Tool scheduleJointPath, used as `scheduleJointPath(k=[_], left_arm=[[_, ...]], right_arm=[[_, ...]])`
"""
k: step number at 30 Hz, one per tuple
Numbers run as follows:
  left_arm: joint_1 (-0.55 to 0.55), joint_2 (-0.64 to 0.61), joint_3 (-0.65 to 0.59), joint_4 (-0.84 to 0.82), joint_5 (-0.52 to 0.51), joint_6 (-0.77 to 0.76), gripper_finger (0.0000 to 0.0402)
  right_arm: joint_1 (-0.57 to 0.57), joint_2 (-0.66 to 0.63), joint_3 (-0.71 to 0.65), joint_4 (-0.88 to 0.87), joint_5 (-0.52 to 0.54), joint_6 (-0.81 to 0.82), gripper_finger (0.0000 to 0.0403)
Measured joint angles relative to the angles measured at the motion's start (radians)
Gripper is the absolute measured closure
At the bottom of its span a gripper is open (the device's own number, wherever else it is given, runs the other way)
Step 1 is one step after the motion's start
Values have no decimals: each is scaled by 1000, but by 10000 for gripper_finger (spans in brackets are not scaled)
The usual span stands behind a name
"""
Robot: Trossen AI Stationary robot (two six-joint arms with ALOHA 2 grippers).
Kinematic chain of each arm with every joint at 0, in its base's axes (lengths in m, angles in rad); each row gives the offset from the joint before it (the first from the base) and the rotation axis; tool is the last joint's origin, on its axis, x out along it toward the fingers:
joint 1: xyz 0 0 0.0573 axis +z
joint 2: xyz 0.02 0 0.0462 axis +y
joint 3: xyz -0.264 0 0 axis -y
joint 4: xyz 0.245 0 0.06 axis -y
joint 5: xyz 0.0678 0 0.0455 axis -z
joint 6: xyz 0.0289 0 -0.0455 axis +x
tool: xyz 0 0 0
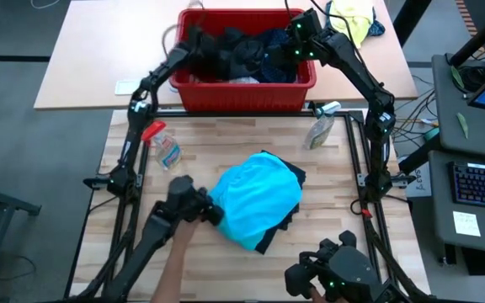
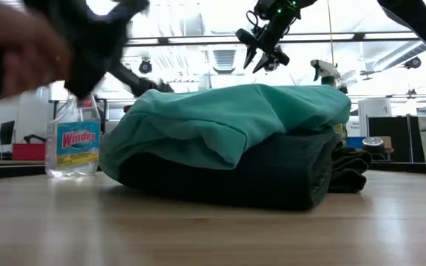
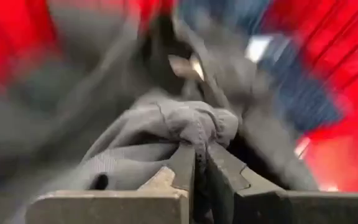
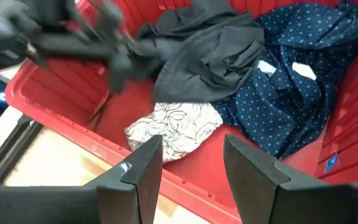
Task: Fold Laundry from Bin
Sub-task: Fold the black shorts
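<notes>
The red bin (image 1: 242,94) stands at the table's far edge with laundry in it: a dark grey garment (image 4: 204,53), a navy dotted one (image 4: 291,93) and a white patterned cloth (image 4: 173,130). My left gripper (image 3: 199,152) reaches into the bin's left half (image 1: 194,40) and is shut on the dark grey garment. My right gripper (image 4: 191,149) hangs open over the bin's right half (image 1: 297,42), above the near rim (image 4: 55,118), with nothing between its fingers. My left gripper pinches a bunched fold (image 3: 194,127) of the dark grey garment between its two fingers. The fingers slant down into the bin from the table's left. The cloth puckers at the fingertips and runs off into the pile, where the rest of the garment lies.
A folded stack, turquoise garment (image 1: 255,202) on top of dark ones (image 2: 272,174), lies mid-table. Spray bottles stand at the left (image 1: 165,150) and right (image 1: 320,130). A yellow-and-blue cloth (image 1: 352,21) lies to the right of the bin. A person's arm (image 1: 168,261) shows at the near edge.
</notes>
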Motion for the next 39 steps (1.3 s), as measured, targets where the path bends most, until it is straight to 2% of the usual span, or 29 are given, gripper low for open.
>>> scheduleJointPath(k=[5,12,20,24,31,35,39], left_arm=[[1,-142,6,63,78,15,399],[-24,-310,3,99,268,4,400],[-81,-488,4,120,306,3,401],[-124,-584,6,132,317,-19,401],[-235,-711,5,101,299,-54,401],[-314,-758,6,-41,235,-100,402],[-409,-773,3,-277,71,-161,401]], right_arm=[[0,0,0,0,0,-17,245],[-3,0,0,33,3,-86,245],[-2,-2,0,122,-10,-161,245],[-3,-21,0,167,-94,-237,245],[-2,-104,1,275,-371,-314,245],[4,-158,1,247,-405,-322,245],[14,-215,1,163,-450,-343,245]])
